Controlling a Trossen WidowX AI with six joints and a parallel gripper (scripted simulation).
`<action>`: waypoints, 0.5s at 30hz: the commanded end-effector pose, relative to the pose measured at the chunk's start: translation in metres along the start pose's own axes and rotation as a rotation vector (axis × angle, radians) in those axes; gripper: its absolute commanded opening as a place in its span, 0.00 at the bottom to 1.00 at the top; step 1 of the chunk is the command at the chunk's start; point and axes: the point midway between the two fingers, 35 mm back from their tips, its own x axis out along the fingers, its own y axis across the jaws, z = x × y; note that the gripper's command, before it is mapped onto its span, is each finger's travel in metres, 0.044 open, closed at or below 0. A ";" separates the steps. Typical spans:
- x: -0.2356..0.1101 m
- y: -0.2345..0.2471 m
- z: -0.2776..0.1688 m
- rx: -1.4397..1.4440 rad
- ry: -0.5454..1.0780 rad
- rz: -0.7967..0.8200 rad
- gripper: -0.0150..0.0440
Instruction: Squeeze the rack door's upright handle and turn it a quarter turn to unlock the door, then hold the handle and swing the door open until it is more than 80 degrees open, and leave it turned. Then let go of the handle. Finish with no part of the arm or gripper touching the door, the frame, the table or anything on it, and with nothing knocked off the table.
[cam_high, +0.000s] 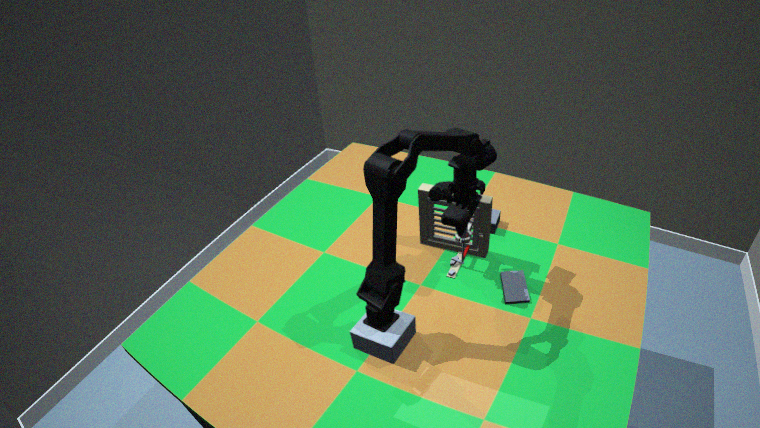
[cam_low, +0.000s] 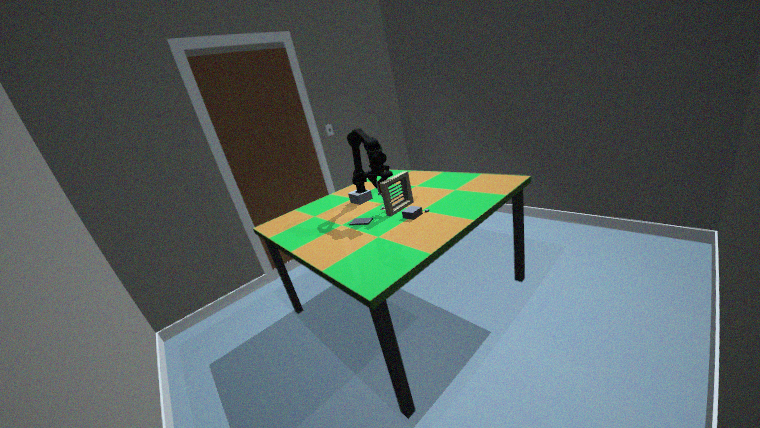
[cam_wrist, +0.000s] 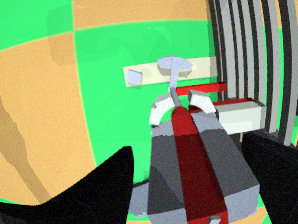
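The rack's grey frame stands upright on the checkered table. The slatted door appears to be inside it; its exact angle is unclear. The handle, grey with a dark red stripe, stands out from the door side in the wrist view, with pale curved pieces beyond its far end. My gripper is open in front of the door, one black finger on each side of the handle, with gaps visible. Finger contact and the handle's turn are hard to tell; the arm hides part of the door in the top view.
A pale strip with small grey pieces lies in front of the rack. A dark flat slab lies to its right in the top view. A dark box sits behind the frame, with a small dark object beside it.
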 end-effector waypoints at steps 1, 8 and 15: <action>0.000 0.000 0.000 -0.166 -0.001 0.000 0.75; 0.000 0.000 0.000 -0.198 -0.001 0.000 0.70; 0.000 0.000 0.000 -0.198 -0.001 0.000 0.43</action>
